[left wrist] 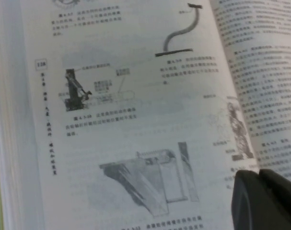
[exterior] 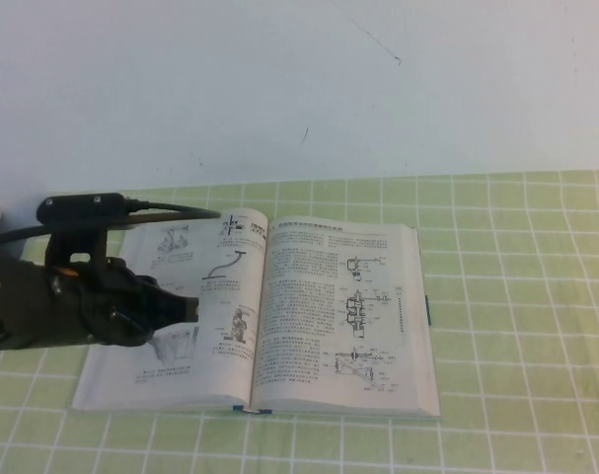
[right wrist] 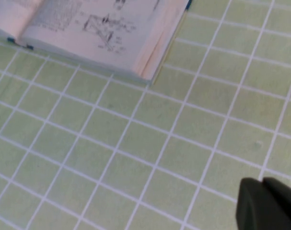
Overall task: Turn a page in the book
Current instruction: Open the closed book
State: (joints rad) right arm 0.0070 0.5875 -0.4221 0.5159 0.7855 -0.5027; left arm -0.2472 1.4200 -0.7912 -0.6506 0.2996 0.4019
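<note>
The book (exterior: 279, 316) lies open on the tabletop (exterior: 516, 296) (green grid); left claw (exterior: 192, 308) pressed together over its left page (exterior: 181, 326), right claw (right wrist: 267, 203) pressed together, off to the side.

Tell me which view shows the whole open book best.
The high view: the book lies fully in frame, left gripper over its left page. Left wrist view shows that page and part of the right page close up; right wrist view, with the shut right gripper, only a corner.

The book (exterior: 279, 316) lies open on the table (exterior: 516, 296), left gripper (exterior: 187, 308) over its left half, right gripper (right wrist: 267, 203) probably hovering off to the book's right.
</note>
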